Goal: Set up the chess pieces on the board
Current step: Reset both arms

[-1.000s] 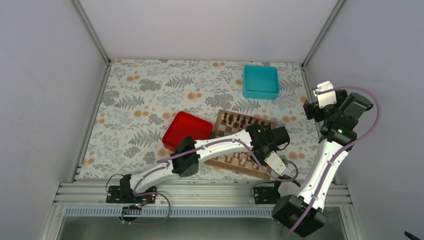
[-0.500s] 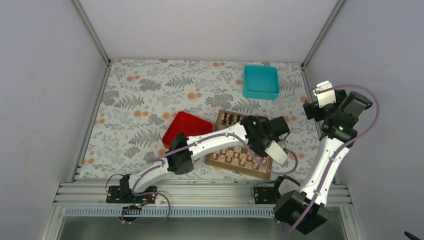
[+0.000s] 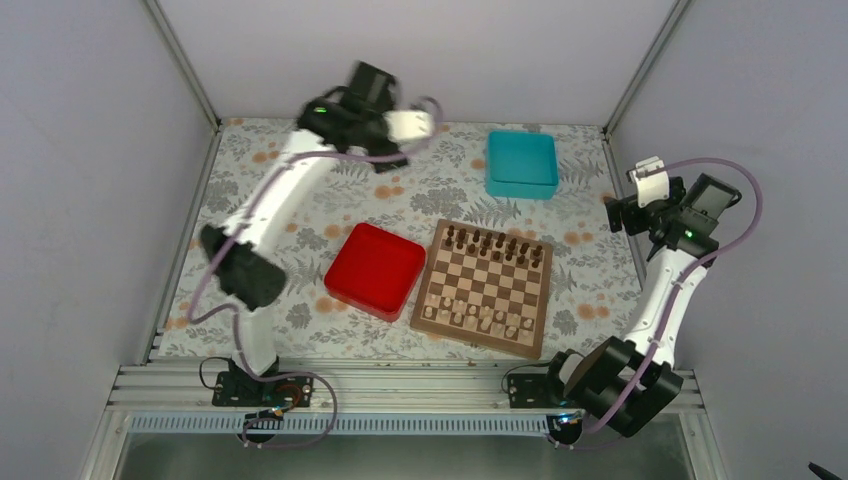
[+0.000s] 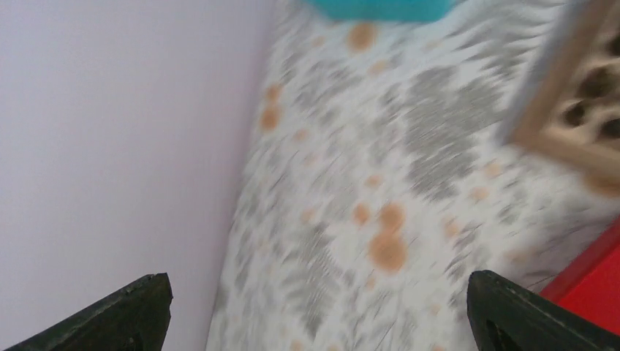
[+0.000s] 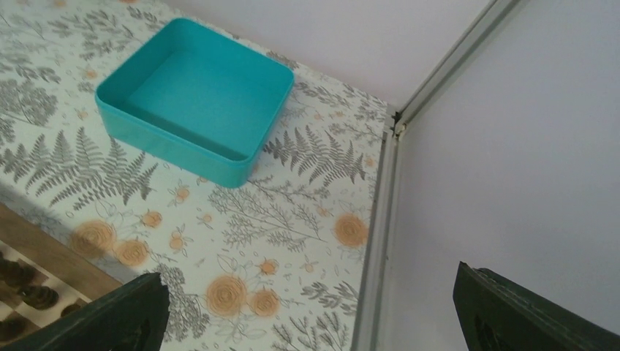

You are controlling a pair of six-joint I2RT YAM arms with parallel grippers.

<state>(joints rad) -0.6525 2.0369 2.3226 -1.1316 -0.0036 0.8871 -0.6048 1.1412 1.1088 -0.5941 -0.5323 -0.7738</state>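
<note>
A: Flowered table (image 3: 300,200), what's on it?
B: The board (image 3: 490,285), with pale chess pieces (image 3: 478,320) along its near edge. The left gripper (image 4: 318,289) is beyond its far-left corner, the right gripper (image 5: 311,289) to its right. Both gape wide, empty.

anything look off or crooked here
The square wooden chessboard lies skewed to the floral table edges, as does the red square tray beside it. Nothing looks spilled; the pale chess pieces are too small to judge.
</note>
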